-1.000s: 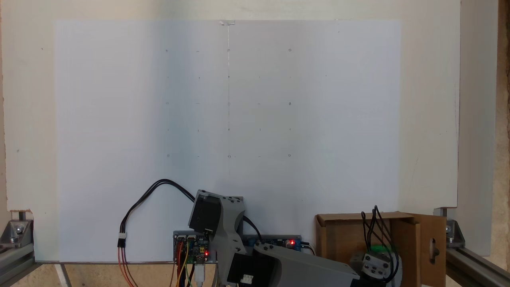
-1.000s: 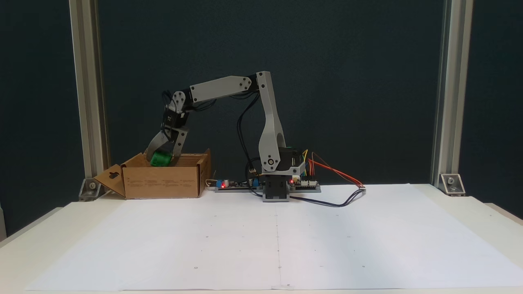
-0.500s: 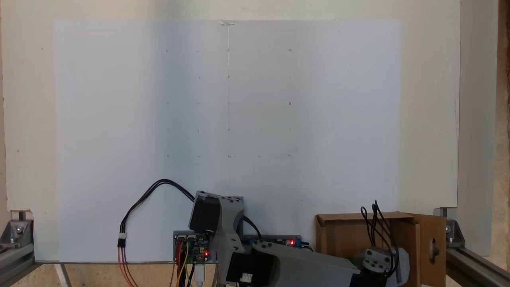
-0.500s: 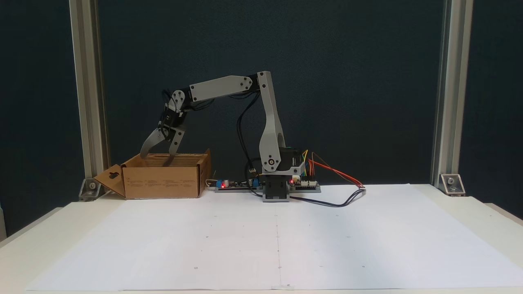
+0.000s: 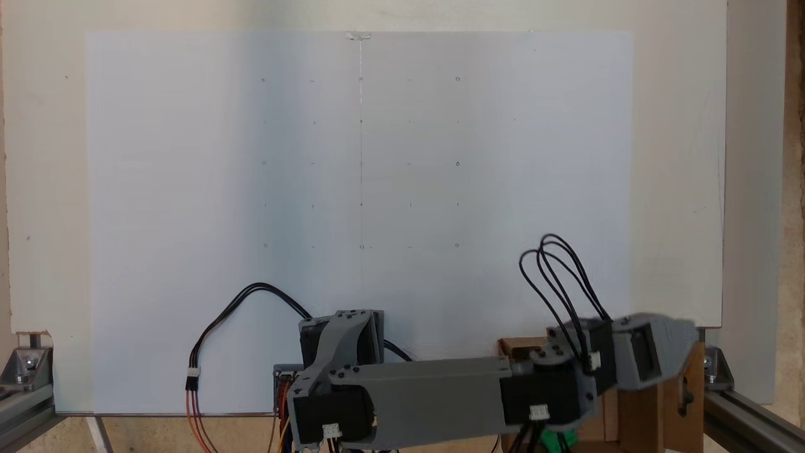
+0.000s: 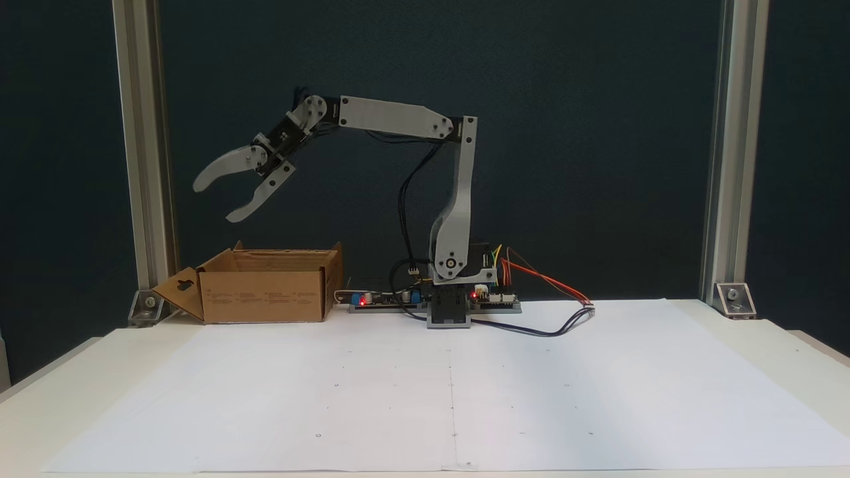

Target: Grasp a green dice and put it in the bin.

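The green dice (image 5: 556,439) is sitting in the bin (image 6: 265,285); we're hovering our gripper (image 6: 216,199) above with jaws spread and empty, risking clipping a flap if swinging low.

In a fixed view the arm (image 6: 398,118) stands with its lower link rising nearly upright from the base and its upper link reaching out almost level toward the left of the picture. The wrist bends downward, and the gripper (image 6: 214,201) points down and to the left with its two curved jaws spread wide apart and nothing between them.
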